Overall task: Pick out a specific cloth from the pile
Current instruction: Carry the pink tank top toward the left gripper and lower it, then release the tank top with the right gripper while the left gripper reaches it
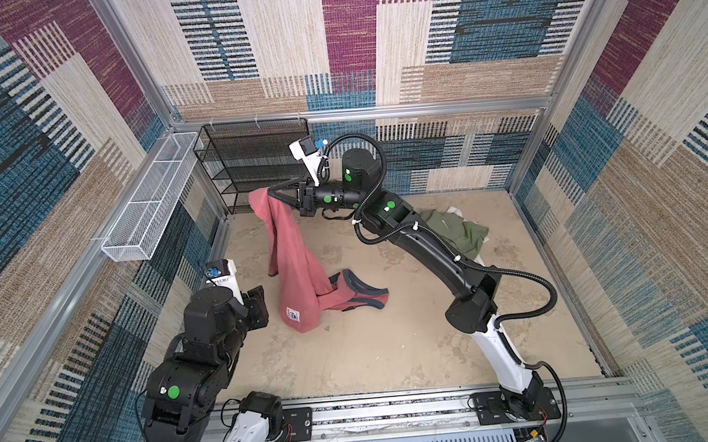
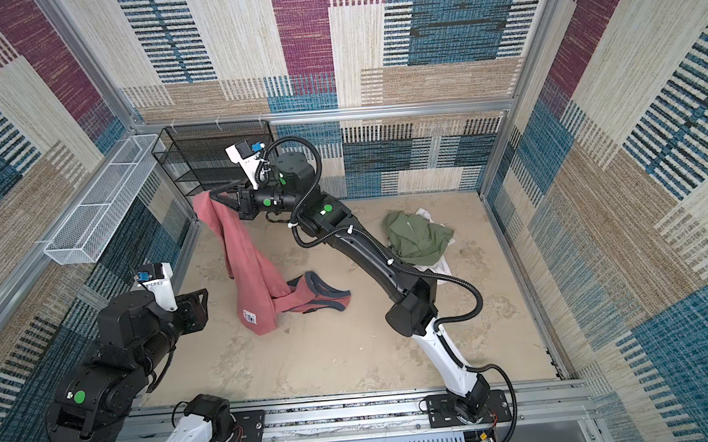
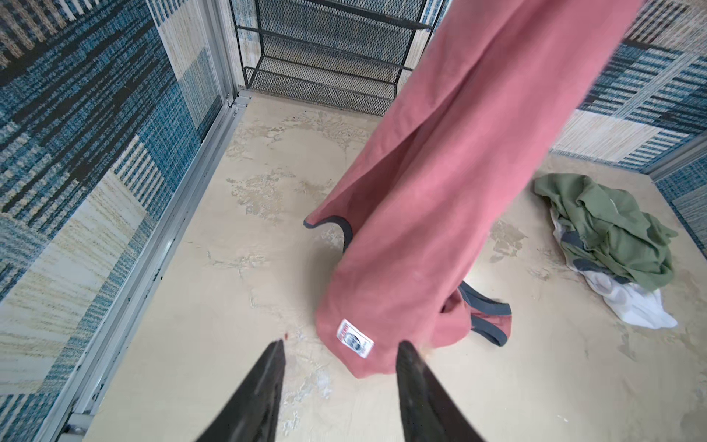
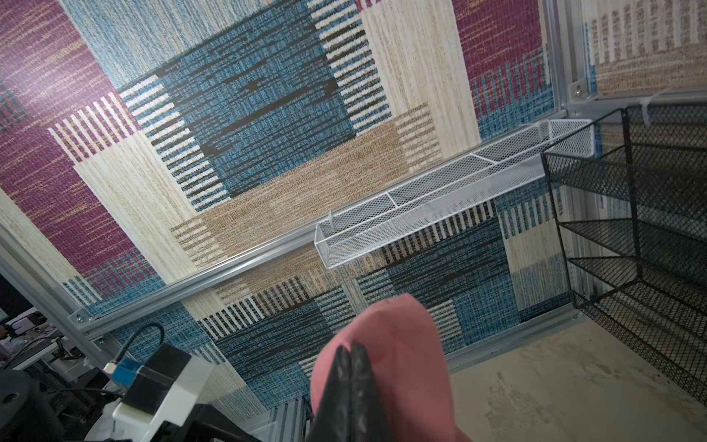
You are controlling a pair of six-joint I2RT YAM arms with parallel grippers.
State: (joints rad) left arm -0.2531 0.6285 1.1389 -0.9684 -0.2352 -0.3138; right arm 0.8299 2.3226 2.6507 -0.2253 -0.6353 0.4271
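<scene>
Your right gripper (image 1: 273, 191), clamped on the cloth (image 1: 296, 266), hangs it lengthwise downward; its labelled lower end rests on the table (image 1: 392, 344). Your left gripper (image 3: 343, 344), jaws apart, sits just beside. The pile (image 1: 457, 233) lies well apart, partly behind your right arm (image 1: 428, 247).

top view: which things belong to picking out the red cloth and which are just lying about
In the job: red cloth, gripped by the right tool; pile of green and white garments.
Lying about: black mesh rack; white mesh basket.
</scene>
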